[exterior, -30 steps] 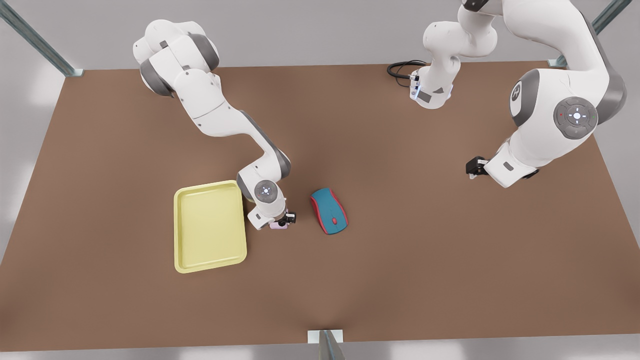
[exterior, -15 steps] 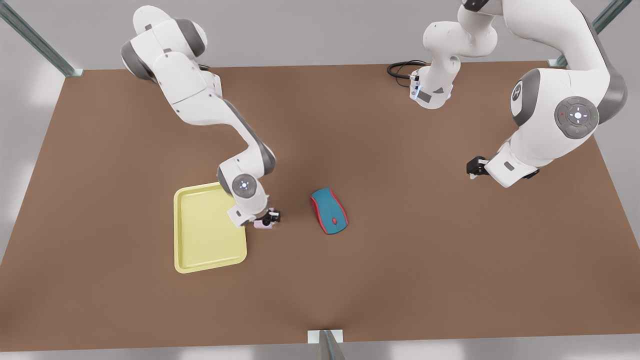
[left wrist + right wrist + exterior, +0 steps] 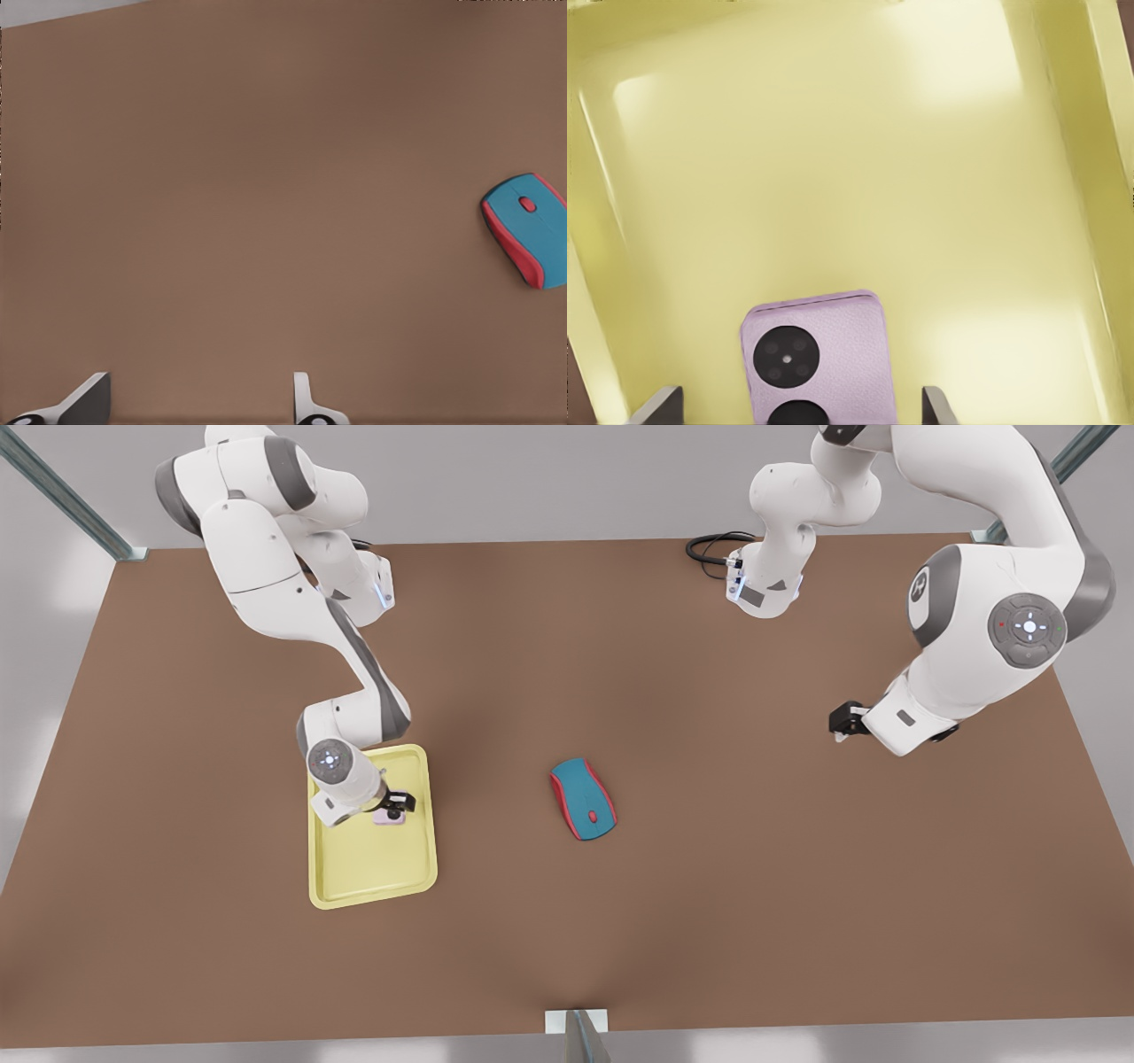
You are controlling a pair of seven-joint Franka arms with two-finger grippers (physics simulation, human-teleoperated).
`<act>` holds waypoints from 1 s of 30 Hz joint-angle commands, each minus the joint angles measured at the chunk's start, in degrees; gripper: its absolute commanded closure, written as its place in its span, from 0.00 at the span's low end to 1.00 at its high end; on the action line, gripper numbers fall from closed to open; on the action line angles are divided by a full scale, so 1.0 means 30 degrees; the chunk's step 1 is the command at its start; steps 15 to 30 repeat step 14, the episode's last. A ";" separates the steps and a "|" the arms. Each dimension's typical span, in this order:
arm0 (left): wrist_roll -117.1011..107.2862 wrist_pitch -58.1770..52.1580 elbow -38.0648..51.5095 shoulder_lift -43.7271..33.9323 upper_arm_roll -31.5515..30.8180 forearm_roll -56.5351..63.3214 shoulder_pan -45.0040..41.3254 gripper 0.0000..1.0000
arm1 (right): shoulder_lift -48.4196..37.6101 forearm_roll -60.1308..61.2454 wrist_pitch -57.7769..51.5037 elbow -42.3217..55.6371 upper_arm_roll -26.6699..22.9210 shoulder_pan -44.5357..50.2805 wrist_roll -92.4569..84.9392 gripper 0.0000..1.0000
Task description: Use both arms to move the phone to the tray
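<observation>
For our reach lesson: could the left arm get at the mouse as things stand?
Probably yes: bare table lies between the left gripper and the mouse, and the right gripper is away over the tray.

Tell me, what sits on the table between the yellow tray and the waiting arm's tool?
The blue-and-red computer mouse lies between the tray and left tool, front view.

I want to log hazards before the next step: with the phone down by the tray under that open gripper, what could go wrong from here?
1. The right gripper has its fingers open on either side of the phone; a crooked retreat could clip it and drag it across the tray.
2. I cannot tell whether the phone lies flat on the tray floor; if not, it may drop and slide.
3. The left gripper waits open over the table; low risk.
</observation>
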 commanded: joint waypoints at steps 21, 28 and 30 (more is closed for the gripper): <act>0.0187 -0.0083 0.0119 -0.0111 0.0086 0.0033 0.0020 0.00 | -0.6562 0.0697 -1.8838 1.1518 -0.1435 -0.4073 -0.9007 0.00; 0.0187 -0.0083 0.0119 -0.0111 0.0086 0.0033 0.0020 0.00 | -0.6562 0.0697 -1.8838 1.1518 -0.1435 -0.4073 -0.9007 0.00; 0.0187 -0.0083 0.0119 -0.0111 0.0086 0.0033 0.0020 0.00 | -0.6562 0.0697 -1.8838 1.1518 -0.1435 -0.4073 -0.9007 0.00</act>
